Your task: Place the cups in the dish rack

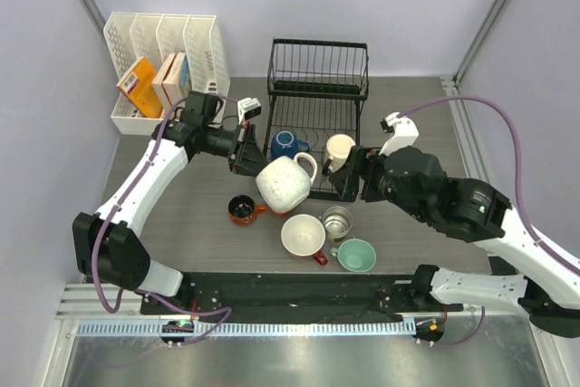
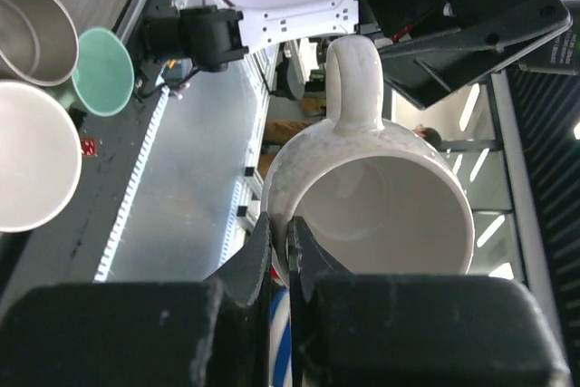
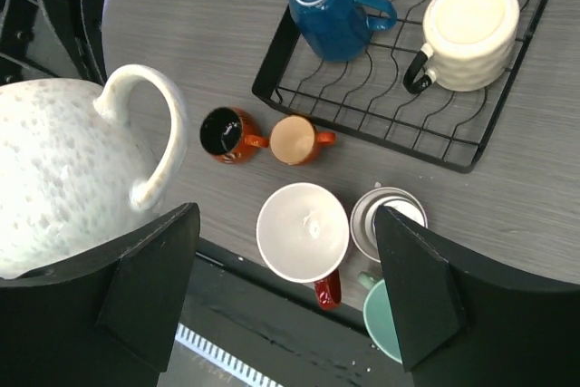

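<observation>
My left gripper (image 2: 288, 242) is shut on the rim of a big white speckled mug (image 2: 381, 206), holding it in the air off the front left corner of the black wire dish rack (image 1: 317, 88). The same mug (image 1: 285, 183) hangs handle up in the top view. A blue cup (image 3: 328, 8) and an upturned cream cup (image 3: 469, 32) lie on the rack's wavy base. My right gripper (image 3: 285, 287) is open and empty, above the table cups: black-inside orange (image 3: 225, 133), peach (image 3: 294, 140), red with white inside (image 3: 302, 231), steel (image 3: 388, 221), teal (image 3: 385, 319).
A white slotted organizer (image 1: 163, 61) with an orange box (image 1: 139, 86) stands at the back left. Both grippers hang close together by the rack's front edge. A black strip (image 1: 299, 292) runs along the near table edge.
</observation>
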### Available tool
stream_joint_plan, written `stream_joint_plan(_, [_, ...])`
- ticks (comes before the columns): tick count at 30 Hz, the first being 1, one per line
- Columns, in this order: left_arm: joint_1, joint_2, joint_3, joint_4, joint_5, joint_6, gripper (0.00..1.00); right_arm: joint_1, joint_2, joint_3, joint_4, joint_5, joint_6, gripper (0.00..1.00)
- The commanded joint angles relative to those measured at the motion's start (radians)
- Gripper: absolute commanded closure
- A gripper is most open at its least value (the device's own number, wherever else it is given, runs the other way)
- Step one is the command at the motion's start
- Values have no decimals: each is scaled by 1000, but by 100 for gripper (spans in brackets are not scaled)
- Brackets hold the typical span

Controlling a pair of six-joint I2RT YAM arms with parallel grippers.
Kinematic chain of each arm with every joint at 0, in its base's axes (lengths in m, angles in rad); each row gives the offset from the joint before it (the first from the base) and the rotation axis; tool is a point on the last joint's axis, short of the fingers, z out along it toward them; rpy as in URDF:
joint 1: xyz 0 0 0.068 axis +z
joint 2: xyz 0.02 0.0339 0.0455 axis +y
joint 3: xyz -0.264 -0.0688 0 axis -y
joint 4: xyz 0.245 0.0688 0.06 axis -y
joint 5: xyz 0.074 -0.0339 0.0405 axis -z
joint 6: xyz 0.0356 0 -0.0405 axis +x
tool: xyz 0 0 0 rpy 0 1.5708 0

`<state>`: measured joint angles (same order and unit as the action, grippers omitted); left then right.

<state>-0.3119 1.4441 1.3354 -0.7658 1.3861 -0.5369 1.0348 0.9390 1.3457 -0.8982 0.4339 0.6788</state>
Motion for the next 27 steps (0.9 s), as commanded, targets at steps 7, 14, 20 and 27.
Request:
stream_joint_plan(7, [5, -54, 19, 26, 280, -64, 100, 7, -100, -239, 491, -122, 157, 22])
stream_joint_plan(14, [5, -67, 30, 14, 280, -49, 100, 7, -167, -375, 792, -161, 255, 23])
stream_joint_plan(20, [5, -73, 50, -7, 280, -34, 100, 7, -148, -364, 857, -159, 289, 23])
stream_joint_plan(27, [5, -83, 94, -30, 280, -23, 100, 7, -103, -407, 947, -161, 323, 24])
